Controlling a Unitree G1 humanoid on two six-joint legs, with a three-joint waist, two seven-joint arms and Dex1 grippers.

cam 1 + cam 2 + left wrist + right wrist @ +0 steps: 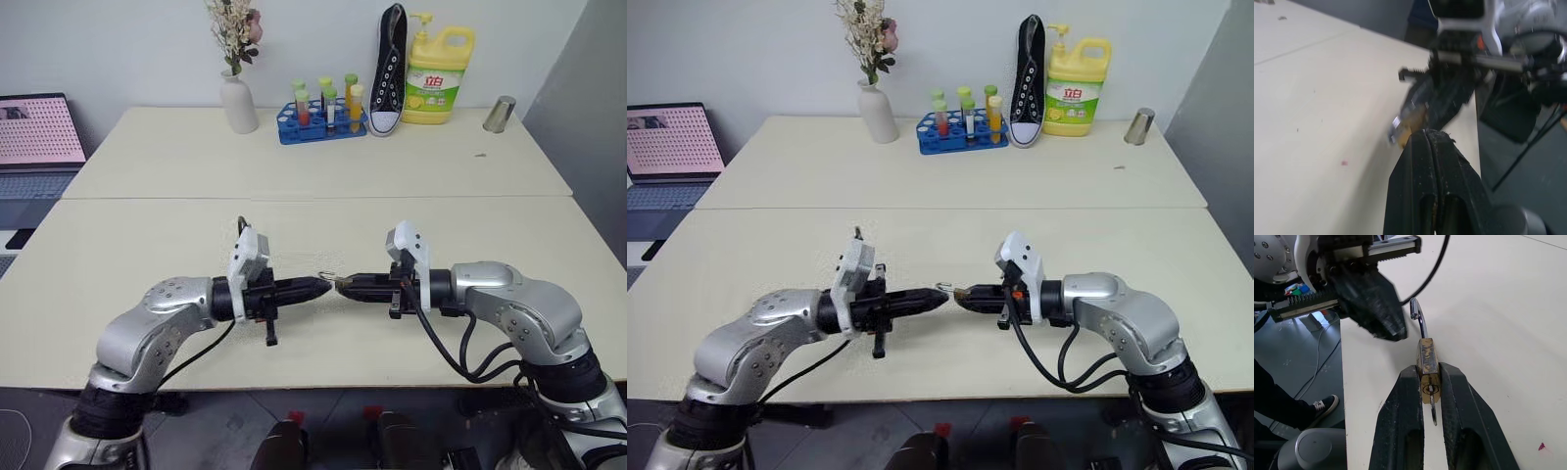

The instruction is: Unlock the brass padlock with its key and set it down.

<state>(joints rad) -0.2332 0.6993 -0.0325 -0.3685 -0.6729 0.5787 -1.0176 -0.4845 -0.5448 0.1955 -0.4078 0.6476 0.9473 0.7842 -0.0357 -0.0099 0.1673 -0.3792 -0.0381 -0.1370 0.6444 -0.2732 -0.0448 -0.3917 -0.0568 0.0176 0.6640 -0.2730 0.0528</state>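
The brass padlock (1427, 355) is small, with a brass-yellow body and a thin silvery shackle (1418, 316). My right gripper (1428, 369) is shut on its body and holds it above the near table, just right of centre. The shackle curves like a hook, its short end clear of the body. A silvery key (1433, 412) sticks out of the keyhole between the fingers. My left gripper (323, 286) faces it from the left, shut with nothing in it, its tip a little short of the shackle. The padlock (1406, 125) also lies just past the shut left fingers (1422, 161).
At the back of the far table (294, 171) stand a white vase of dried flowers (238, 103), a blue rack of tubes (321, 119), a black sneaker (389, 69), a yellow detergent bottle (438, 78) and a metal cup (500, 114). A laptop (37, 132) sits far left.
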